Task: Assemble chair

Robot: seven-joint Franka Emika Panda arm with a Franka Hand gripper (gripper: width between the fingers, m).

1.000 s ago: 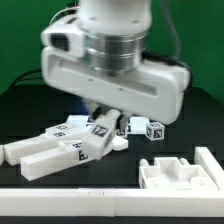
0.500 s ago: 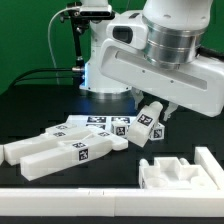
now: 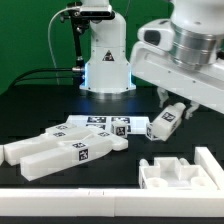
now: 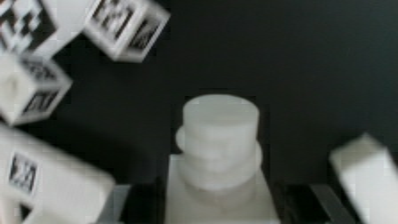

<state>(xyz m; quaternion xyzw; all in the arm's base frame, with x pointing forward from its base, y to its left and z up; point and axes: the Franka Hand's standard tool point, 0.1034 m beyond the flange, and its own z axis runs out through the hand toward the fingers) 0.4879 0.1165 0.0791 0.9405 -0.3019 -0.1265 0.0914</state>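
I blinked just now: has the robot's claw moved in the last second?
Yes. The gripper, holding a chair piece, moved toward the exterior view's right, away from the parts pile.

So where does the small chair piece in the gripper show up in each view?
Exterior view: chair piece hangs tilted toward the exterior view's left, beside the pile of loose tagged parts.
Wrist view: chair piece fills mid-picture, blurred.
Shared landmark: the loose tagged parts, seen in both.
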